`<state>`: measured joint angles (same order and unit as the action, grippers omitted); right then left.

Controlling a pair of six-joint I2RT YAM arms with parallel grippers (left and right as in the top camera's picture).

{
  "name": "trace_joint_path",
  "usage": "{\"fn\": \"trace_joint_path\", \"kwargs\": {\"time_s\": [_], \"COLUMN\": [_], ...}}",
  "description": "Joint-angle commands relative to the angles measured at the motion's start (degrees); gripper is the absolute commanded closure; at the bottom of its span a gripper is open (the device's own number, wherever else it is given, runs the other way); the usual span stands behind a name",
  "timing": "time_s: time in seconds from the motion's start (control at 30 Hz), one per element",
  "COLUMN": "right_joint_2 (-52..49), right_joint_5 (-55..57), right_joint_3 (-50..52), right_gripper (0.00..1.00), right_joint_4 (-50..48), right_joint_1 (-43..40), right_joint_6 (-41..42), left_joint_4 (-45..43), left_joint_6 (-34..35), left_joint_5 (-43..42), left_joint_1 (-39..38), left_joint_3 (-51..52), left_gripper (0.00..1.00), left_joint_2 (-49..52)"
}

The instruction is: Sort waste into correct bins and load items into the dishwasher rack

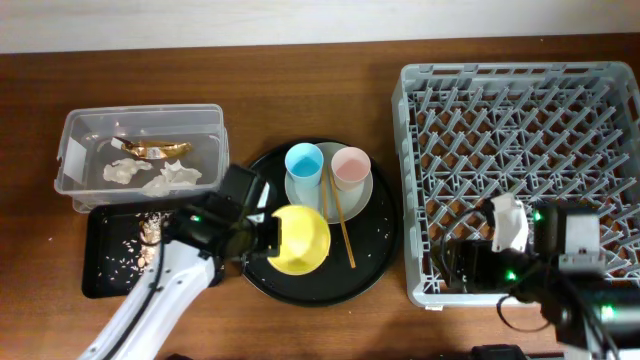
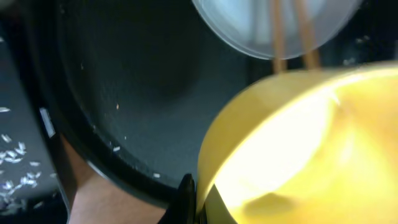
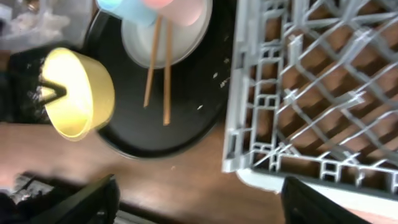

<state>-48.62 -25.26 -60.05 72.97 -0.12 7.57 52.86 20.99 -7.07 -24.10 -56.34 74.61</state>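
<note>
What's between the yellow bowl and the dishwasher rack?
Only the wooden chopsticks, then floor of the round black tray, from yellow bowl to dishwasher rack. Overhead view shows it.

Glossy yellow bowl (image 1: 300, 239), wooden chopsticks (image 1: 340, 215)

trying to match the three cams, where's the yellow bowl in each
overhead: yellow bowl, bottom centre
left wrist: fills the lower right
right wrist: left side, mid height
shared landmark: the chopsticks, right of the bowl overhead, above it in left wrist, right of it in right wrist
</note>
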Motion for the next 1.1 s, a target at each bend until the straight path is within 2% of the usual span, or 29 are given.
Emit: {"fn": "trace_joint_path", "kwargs": {"time_s": [0.0,0.1,0.2,0.57,0.9,0.97,1.07], "right_joint_2": [-5.95,-10.95,-13.77,-18.16,-25.09,-26.47,-27.80], "right_joint_5": [-3.04,-3.02,-1.84,-1.01,4.28,4.59,6.60], "right_joint_3": [-4.98,-7.28,-7.30,-7.30,-7.30,-7.30,-7.30], "right_gripper": [0.27,0.37,0.39,0.40,0.40,0.41,0.48], "right_joint_4": [1.05,0.35,-2.78,-16.76,-23.04,-24.39,-25.29], "right_joint_1": [3.15,8.24,12.87,28.63,34.88,36.33,37.48], "right_joint_6": [-2.49,-2.21,0.76,5.40,9.49,9.44,9.46], "left_joint_4": [3.45,3.41,3.43,3.58,4.68,4.70,4.87], "left_joint_6": [-0.20,-0.52,-0.52,-0.50,-0.50,-0.50,-0.52], "left_joint_5": [-2.29,-6.54,-6.93,-7.15,-9.99,-10.36,-10.34], "left_joint_1": [-0.15,-0.15,-0.15,-0.15,-0.15,-0.15,-0.15], "left_joint_3": [-7.39,-9.77,-9.88,-9.88,-9.88,-9.88,-9.88], "left_gripper": [1.00,1.00,1.00,1.00,1.00,1.00,1.00], "left_joint_2": [-1.07,-1.09,-1.07,-1.07,-1.07,-1.07,-1.07]}}
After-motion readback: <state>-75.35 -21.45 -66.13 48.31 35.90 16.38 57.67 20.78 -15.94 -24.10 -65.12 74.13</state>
